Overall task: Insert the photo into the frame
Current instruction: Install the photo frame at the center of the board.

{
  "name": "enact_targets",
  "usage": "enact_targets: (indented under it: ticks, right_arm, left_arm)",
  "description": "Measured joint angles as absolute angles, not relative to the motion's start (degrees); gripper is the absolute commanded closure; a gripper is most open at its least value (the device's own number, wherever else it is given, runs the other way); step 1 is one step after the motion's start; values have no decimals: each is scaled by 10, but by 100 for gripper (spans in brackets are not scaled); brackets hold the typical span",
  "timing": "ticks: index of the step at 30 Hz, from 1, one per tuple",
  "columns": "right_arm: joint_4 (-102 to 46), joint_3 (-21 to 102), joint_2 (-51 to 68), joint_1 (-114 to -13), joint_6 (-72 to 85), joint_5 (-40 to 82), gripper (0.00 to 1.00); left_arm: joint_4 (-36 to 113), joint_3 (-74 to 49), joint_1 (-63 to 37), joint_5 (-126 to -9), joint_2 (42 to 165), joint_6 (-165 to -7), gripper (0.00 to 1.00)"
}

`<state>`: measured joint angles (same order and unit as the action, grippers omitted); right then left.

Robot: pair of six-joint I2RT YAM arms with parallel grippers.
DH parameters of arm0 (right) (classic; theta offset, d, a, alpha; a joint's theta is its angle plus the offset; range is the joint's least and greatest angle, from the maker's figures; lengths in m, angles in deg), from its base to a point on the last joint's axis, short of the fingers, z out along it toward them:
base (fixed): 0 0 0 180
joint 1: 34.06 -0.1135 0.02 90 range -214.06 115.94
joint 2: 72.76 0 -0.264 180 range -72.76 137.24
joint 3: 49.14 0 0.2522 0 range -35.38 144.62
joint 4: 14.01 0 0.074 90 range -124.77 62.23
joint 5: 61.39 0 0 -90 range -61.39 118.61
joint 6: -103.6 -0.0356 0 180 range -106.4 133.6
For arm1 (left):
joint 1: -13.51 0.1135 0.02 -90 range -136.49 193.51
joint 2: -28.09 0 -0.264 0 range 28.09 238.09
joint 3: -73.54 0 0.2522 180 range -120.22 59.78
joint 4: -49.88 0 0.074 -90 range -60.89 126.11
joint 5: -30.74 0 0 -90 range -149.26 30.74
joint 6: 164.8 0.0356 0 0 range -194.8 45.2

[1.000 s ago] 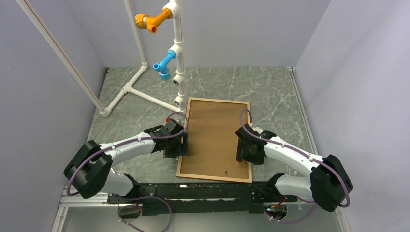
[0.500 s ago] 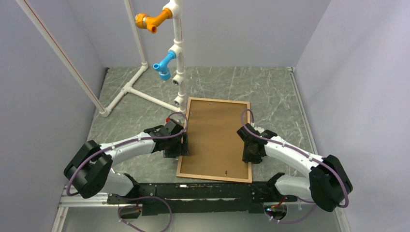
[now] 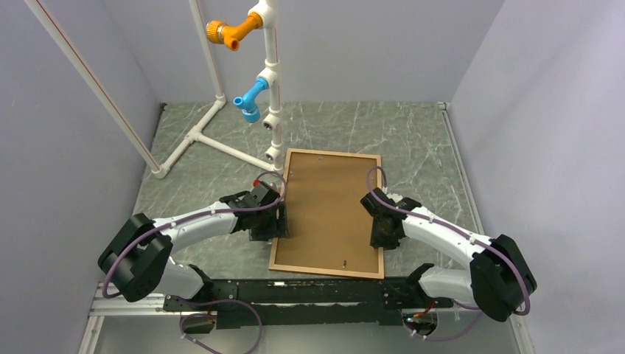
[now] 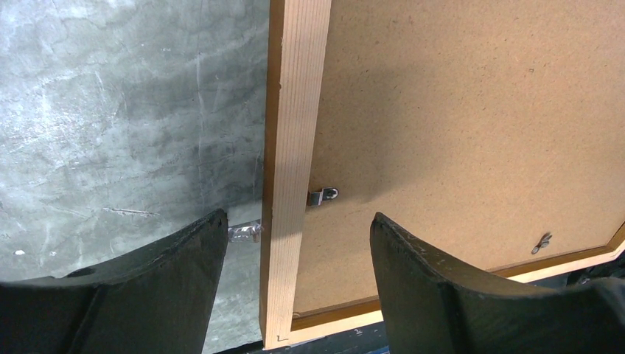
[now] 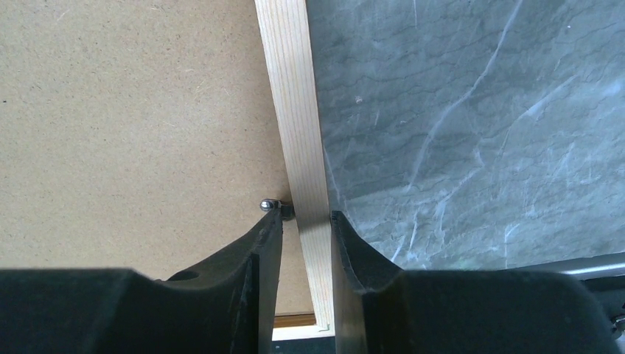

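Note:
The frame lies face down on the table, its brown hardboard backing up. The photo is hidden. My left gripper stands open astride the frame's left rail; one finger is over the table and the other over the backing, next to a metal clip. The left gripper touches nothing. My right gripper sits on the right rail. The right gripper is shut on that rail, its inner finger against a small clip.
A white pipe stand with an orange fitting and a blue fitting rises just behind the frame's far left corner. Its white feet run across the far left of the grey marbled table. Walls close in on three sides.
My right gripper's fingers have closed onto the frame's right rail. The left gripper and the frame have not moved.

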<state>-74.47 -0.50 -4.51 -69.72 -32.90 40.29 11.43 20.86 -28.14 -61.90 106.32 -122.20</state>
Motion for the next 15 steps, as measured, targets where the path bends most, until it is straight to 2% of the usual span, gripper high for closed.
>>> enact_targets:
  ticks: [3, 7, 10, 15]
  right_arm:
    - [-745, -5, -46, -697, -328, 403, 100]
    - [-748, -5, -55, -688, -320, 399, 56]
    - [-741, -3, -73, -671, -316, 383, 40]
    - [-714, 12, -107, -611, -292, 338, 22]
  left_arm:
    - [114, 209, -281, -619, 1063, -1222, 25]
    - [114, 209, -281, -619, 1062, -1222, 24]
    - [114, 209, -281, -616, 1060, -1221, 24]
    - [114, 209, -281, -613, 1058, -1220, 24]
